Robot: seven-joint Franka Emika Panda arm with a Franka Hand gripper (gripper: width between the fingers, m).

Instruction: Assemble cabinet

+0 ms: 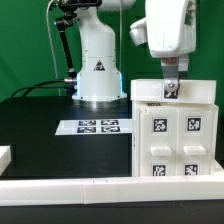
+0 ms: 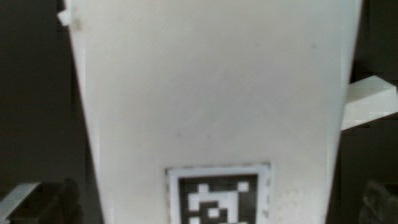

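Observation:
The white cabinet [image 1: 172, 135] stands upright at the exterior view's right, with several square markers on its front. A white top panel [image 1: 200, 92] lies across it. My gripper [image 1: 172, 88] reaches down from above onto the middle of this panel, over a small marker. In the wrist view the panel [image 2: 205, 90] fills the picture and its marker [image 2: 217, 195] sits midway in my gripper [image 2: 199, 208]. A grey finger [image 2: 18, 203] shows at each lower corner, with a dark gap between it and the panel's edge. The jaws stand wide apart, one on each side of the panel.
The marker board [image 1: 95, 126] lies on the black table left of the cabinet. The white robot pedestal [image 1: 98, 65] with a triangle sign stands behind it. A white rail [image 1: 90, 185] runs along the front edge. A small white piece [image 1: 4, 155] lies at the far left.

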